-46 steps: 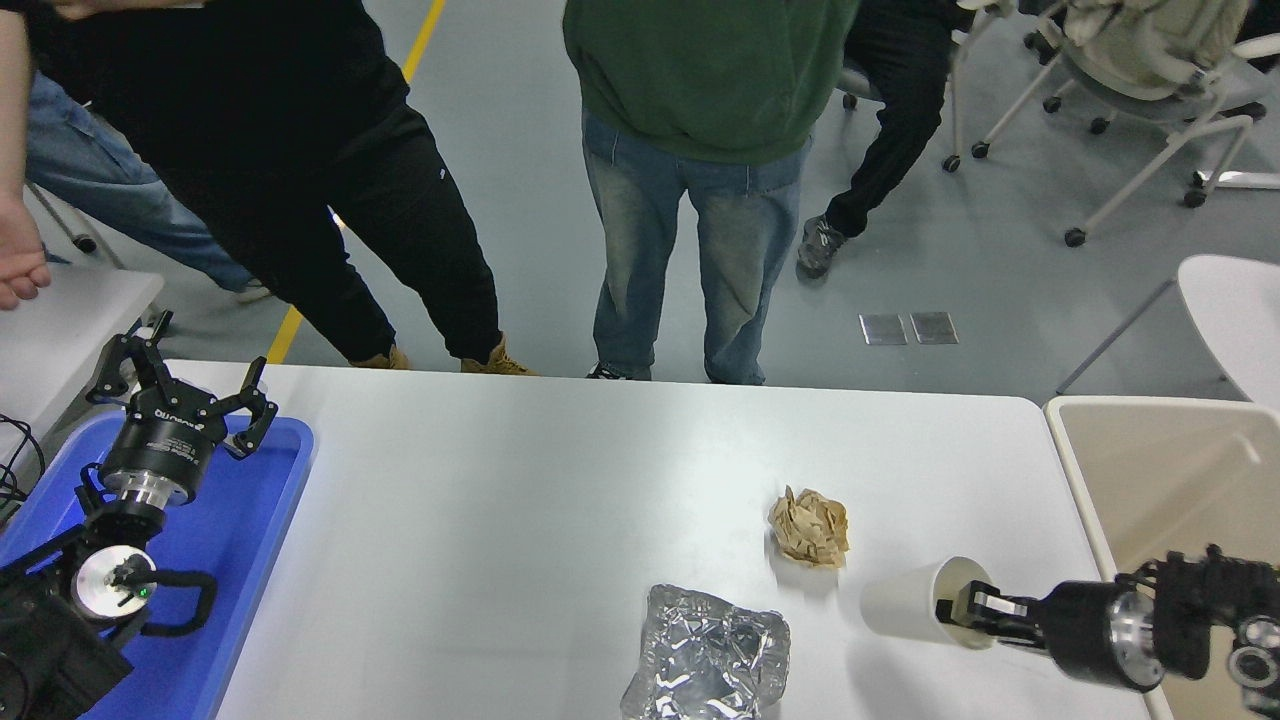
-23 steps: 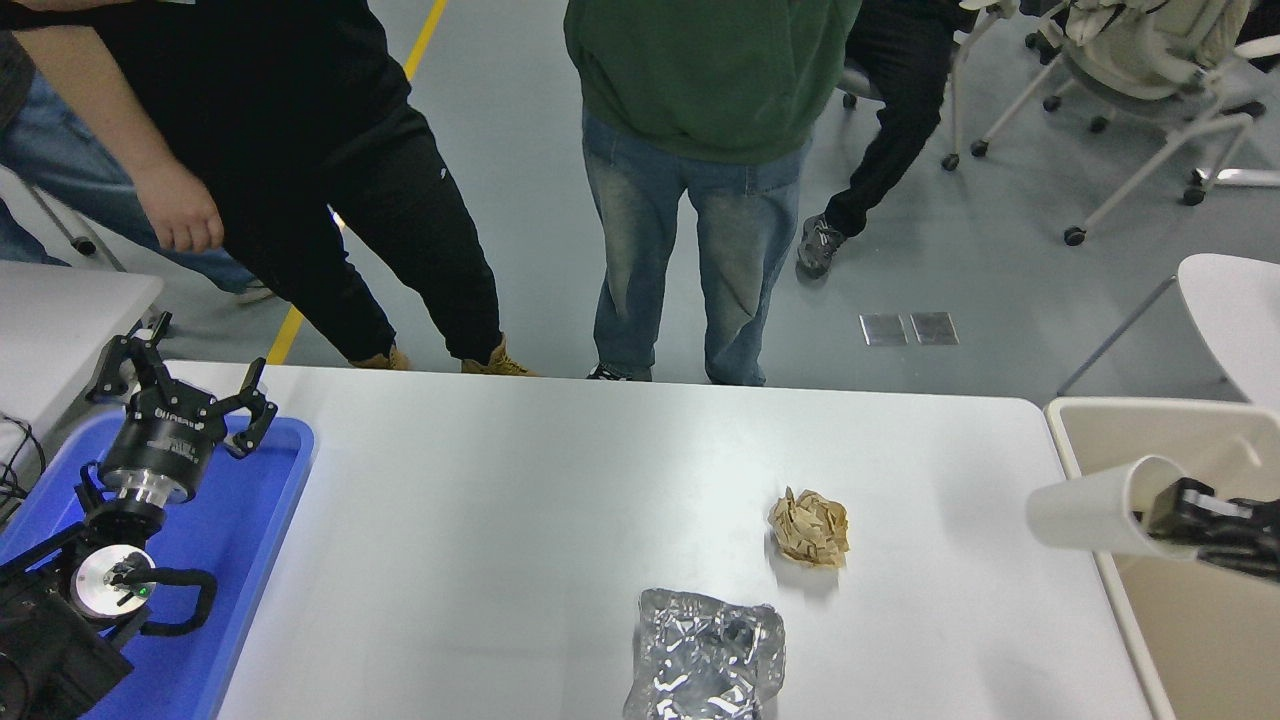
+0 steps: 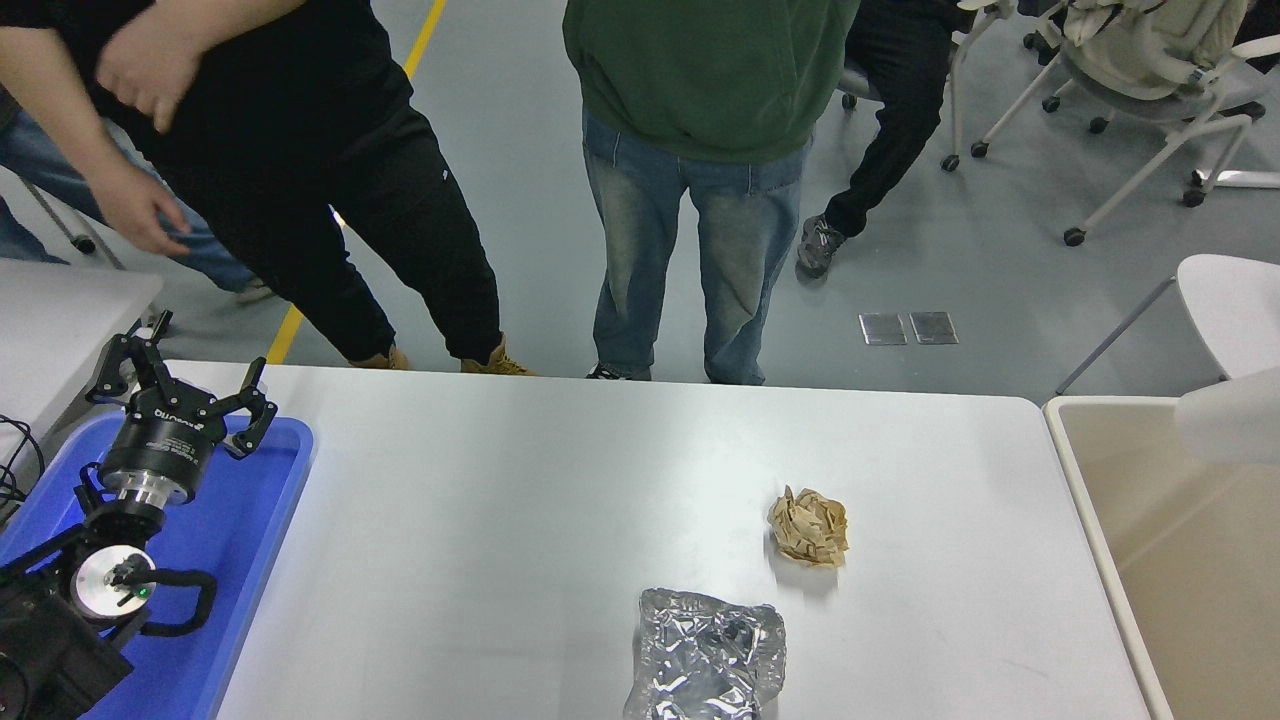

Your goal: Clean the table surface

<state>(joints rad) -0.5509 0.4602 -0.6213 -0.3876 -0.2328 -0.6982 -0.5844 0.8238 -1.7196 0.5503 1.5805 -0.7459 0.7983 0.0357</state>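
The white table surface (image 3: 500, 500) carries a crumpled brown paper ball (image 3: 808, 527) right of centre and a crumpled sheet of silver foil (image 3: 708, 655) near the front edge. A white paper cup (image 3: 1228, 426), blurred by motion, hangs at the picture's right edge above the beige bin (image 3: 1180, 560). What holds the cup is out of view, and so is my right arm. My left gripper (image 3: 185, 388) is parked open over the blue tray (image 3: 255, 520) at the lower left, with nothing between its fingers.
Two people stand along the table's far side; one in black at the top left holds a hand (image 3: 140, 215) low, apart from the table. Office chairs (image 3: 1140, 80) stand at the back right. A second white table (image 3: 60, 310) adjoins on the left.
The right gripper carried the white cup up off the table and rightward over the beige bin, then left the picture. The person's hands at the top left moved. The left arm stayed put.
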